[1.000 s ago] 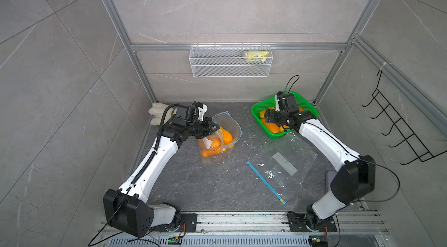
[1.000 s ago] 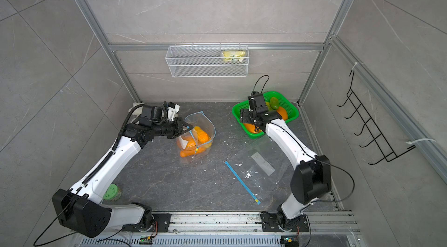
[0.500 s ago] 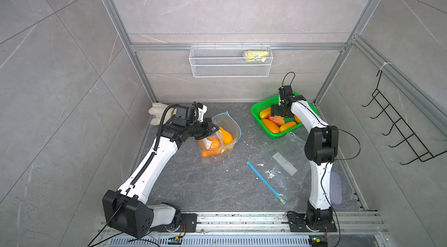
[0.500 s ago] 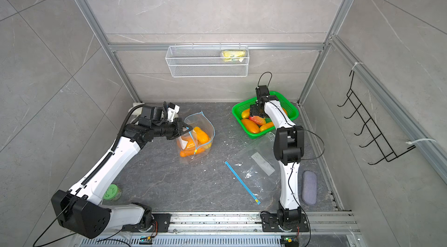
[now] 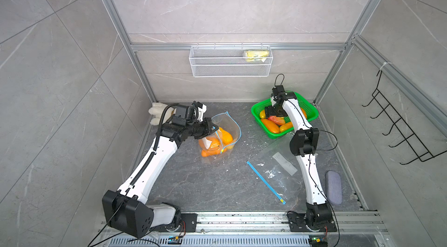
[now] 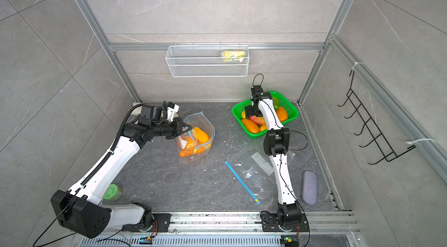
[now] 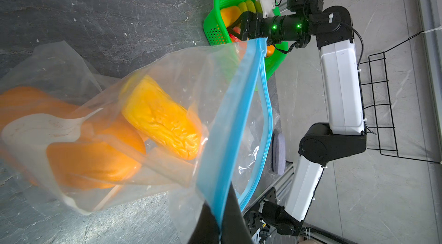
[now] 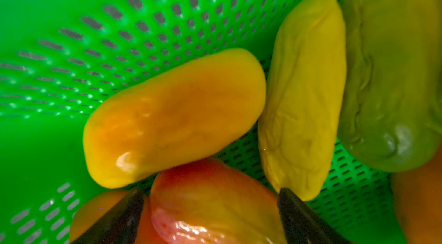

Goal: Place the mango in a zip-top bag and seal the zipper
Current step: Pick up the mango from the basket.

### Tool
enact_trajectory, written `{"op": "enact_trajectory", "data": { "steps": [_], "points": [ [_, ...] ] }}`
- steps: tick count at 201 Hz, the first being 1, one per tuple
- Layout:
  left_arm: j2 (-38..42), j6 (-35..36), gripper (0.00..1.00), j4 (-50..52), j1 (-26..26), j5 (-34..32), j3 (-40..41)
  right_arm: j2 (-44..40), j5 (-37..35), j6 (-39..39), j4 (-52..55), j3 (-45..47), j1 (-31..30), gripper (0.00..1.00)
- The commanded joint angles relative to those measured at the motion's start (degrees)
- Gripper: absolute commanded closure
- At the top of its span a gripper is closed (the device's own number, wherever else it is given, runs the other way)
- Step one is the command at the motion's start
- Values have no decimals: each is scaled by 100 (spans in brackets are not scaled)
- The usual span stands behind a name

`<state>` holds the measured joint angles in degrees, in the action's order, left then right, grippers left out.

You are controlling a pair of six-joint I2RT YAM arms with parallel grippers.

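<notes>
A clear zip-top bag [image 5: 226, 134] [image 6: 202, 122] with a blue zipper stands open on the dark table, holding several orange and yellow mangoes [image 7: 162, 118]. My left gripper [image 5: 212, 127] [image 6: 187, 128] [image 7: 218, 230] is shut on the bag's zipper rim and holds its mouth up. My right gripper [image 5: 272, 112] [image 6: 252, 112] [image 8: 210, 192] is down inside the green basket [image 5: 307, 103] [image 8: 71, 39], open. Its fingertips [image 8: 129, 204] straddle a red-orange mango [image 5: 277, 119] [image 8: 210, 207]. Around it lie a yellow-orange mango [image 8: 174, 116], a wrinkled yellow one [image 8: 303, 94] and a green one [image 8: 392, 68].
A second, flat zip-top bag [image 5: 278, 161] with a blue zipper strip [image 5: 264, 181] lies in front of the basket. A purple case [image 5: 333, 186] lies at the right edge and a green-lidded jar [image 6: 111, 192] by the left arm's base. A wire shelf [image 5: 231, 60] hangs on the back wall.
The right arm swung its elbow inward and its gripper settled lower in the basket over the red-orange mango, jaws spreading wider. The left gripper and bag stayed put.
</notes>
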<state>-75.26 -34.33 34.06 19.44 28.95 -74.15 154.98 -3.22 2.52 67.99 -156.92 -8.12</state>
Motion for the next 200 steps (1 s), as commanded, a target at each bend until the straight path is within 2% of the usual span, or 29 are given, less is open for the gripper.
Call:
{"op": "enact_trajectory", "data": {
  "steps": [1, 32, 67, 76, 141, 177, 200],
  "points": [
    [13, 83, 99, -99, -41, 41, -161, -247, 62, -66, 197, 593, -25, 17],
    [-23, 55, 99, -185, -43, 104, -113, -946, -108, -22, -446, 1922, -19, 22],
    [2, 34, 99, -221, -46, 120, -93, -1101, -281, -44, -451, 2081, 13, 40],
    [12, 32, 99, -233, -43, 129, -91, -1231, -252, -16, -521, 2193, 12, 41],
    [82, -61, 99, -348, -44, 177, -5, -3226, 43, 308, -1642, 3781, 17, 62],
    [21, -125, 99, -445, -33, 260, 41, -4684, 677, 577, -2830, 4959, -35, 71],
    [-14, -157, 99, -479, -30, 295, 45, -5932, 1603, 879, -4249, 6110, -240, 79]
  ]
}}
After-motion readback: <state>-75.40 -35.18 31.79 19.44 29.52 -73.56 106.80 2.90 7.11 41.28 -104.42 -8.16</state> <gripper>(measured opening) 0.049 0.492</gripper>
